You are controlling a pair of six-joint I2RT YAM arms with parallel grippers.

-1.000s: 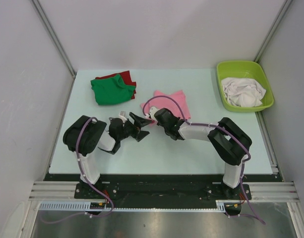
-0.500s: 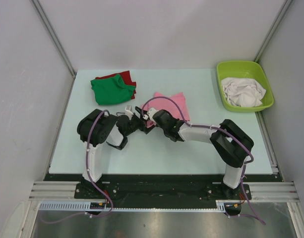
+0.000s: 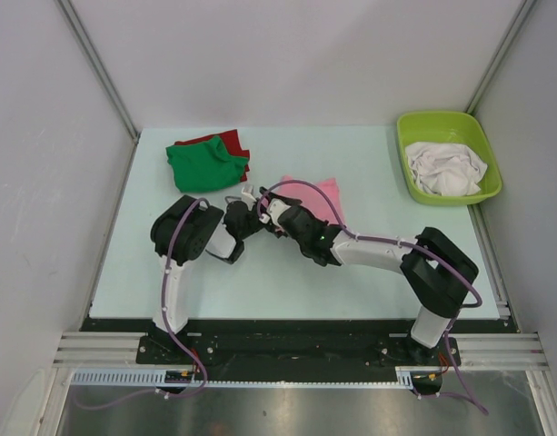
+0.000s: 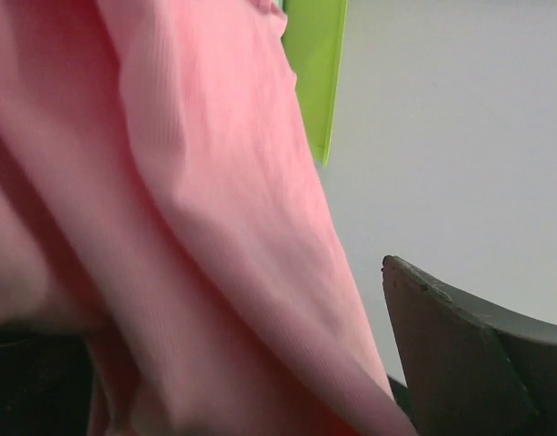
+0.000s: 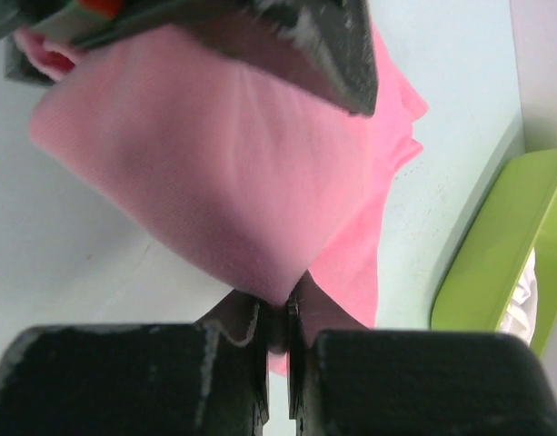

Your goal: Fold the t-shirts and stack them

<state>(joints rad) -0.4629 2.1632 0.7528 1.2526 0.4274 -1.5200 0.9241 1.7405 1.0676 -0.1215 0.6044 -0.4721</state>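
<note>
At mid-table both arms meet low, right pincer [image 5: 278, 318] pinching the pink t-shirt [image 5: 205, 182], left pincer [image 3: 255, 214] unreadable.

the left end effector [image 3: 249, 214] and right end effector [image 3: 271, 211] are crowding each other at the near-left edge of the pink t-shirt [image 3: 322, 193], leaving no gap between them. the green t-shirt [image 3: 203, 166], lying on the red t-shirt [image 3: 231, 141], is blocking the far-left corner. the lime-green tub [image 3: 405, 163] is filling the far-right. bare bench [image 3: 351, 150] is lying open between them along the far edge.
</note>
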